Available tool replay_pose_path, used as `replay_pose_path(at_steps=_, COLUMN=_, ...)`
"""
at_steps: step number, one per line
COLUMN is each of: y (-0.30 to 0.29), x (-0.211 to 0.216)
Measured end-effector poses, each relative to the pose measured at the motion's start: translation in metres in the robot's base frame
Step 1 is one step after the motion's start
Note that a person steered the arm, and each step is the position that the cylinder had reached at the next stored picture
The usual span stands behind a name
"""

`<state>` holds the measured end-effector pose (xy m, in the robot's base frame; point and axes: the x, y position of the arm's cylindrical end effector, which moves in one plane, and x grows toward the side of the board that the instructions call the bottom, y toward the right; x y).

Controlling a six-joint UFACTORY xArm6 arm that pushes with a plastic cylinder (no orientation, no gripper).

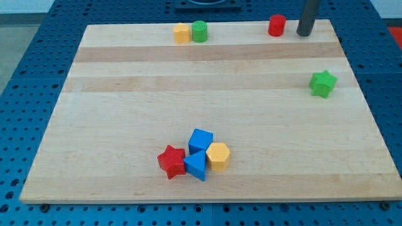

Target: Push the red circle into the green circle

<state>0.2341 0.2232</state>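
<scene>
Fingers are absent; my tip (304,33) is sitting bare, just right of the red circle (277,25) at the worktop's (188,107) top edge. Probably lining up: next it needs a steady leftward shove toward the green circle (200,31), well apart, beside a yellow block (182,32).

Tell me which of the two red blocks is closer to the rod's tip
The red circle at the view's top, just left of my tip. The other red block, the red star, sits far off in the cluster near the view's bottom.
</scene>
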Motion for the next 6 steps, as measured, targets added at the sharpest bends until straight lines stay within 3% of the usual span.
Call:
replay_pose_path(at_steps=4, y=-0.044, x=-0.037)
replay_pose_path(at_steps=6, y=-0.089, x=-0.03)
